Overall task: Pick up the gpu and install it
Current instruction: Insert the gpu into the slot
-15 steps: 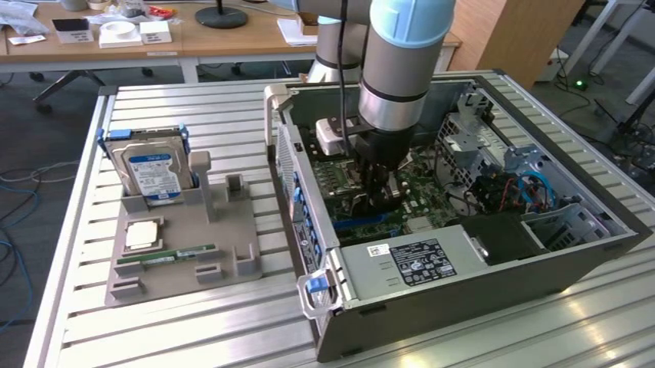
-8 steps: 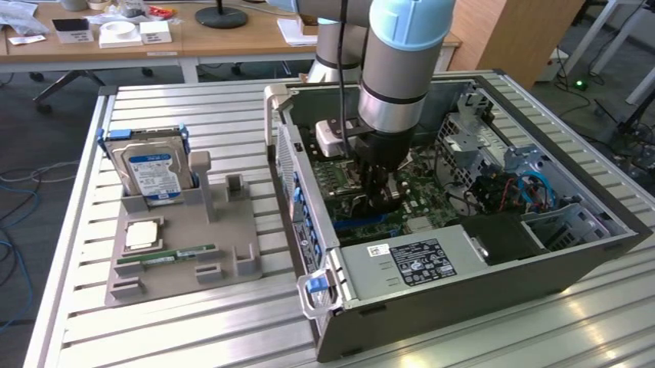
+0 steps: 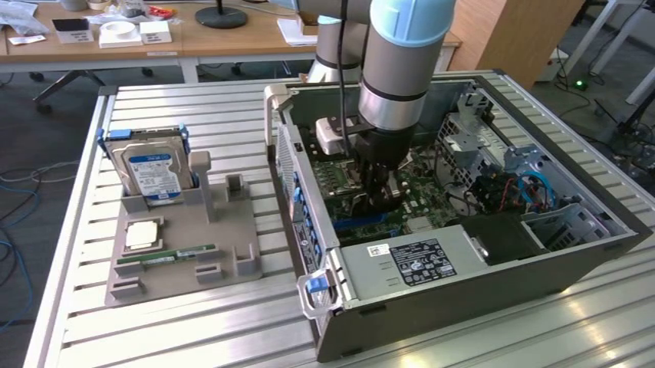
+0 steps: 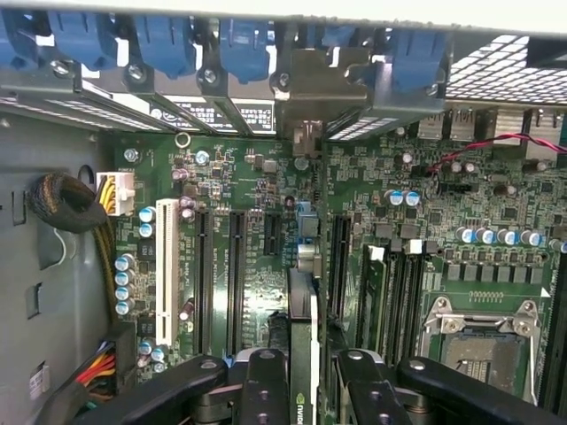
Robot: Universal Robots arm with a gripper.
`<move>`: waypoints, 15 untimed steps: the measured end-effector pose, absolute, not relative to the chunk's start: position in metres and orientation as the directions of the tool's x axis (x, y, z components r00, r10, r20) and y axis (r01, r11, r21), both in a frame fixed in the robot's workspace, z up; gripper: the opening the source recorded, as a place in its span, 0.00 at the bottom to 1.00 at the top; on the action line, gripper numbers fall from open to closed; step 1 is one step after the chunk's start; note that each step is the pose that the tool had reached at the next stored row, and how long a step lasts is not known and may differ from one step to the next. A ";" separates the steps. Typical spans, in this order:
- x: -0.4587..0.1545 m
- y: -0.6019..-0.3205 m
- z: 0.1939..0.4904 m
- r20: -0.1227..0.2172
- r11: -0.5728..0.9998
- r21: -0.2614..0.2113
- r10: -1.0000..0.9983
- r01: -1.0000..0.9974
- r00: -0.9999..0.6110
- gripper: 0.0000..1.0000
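Fingers (image 4: 266, 390) of the gripper (image 4: 306, 376) are clamped on the gpu (image 4: 301, 323), which is held edge-on between them inside the open computer case (image 3: 573, 253). Just below the gripper, the green motherboard (image 4: 399, 168) is seen, its dark expansion slots (image 4: 235, 274) lying alongside the card.

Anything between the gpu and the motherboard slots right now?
Nothing visible. The claw holds the gpu edge-on over the motherboard, and the bare expansion slots beside it carry no cable or part. The spot straight under the card is hidden.
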State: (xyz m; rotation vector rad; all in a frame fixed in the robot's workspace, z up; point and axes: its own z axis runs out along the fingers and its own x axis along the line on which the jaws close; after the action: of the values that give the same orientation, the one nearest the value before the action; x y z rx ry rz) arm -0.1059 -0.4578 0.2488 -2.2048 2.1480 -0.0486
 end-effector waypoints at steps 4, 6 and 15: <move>-0.106 -0.458 0.249 -0.021 -0.016 -0.067 -1.000 -0.998 0.018 0.26; -0.106 -0.458 0.249 -0.021 -0.009 -0.067 -1.000 -0.998 0.010 0.26; -0.106 -0.458 0.249 -0.020 0.016 -0.067 -1.000 -0.998 -0.014 0.26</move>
State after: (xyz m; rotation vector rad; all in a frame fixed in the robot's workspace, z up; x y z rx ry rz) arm -0.1059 -0.4580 0.2488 -2.1611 2.1941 -0.0520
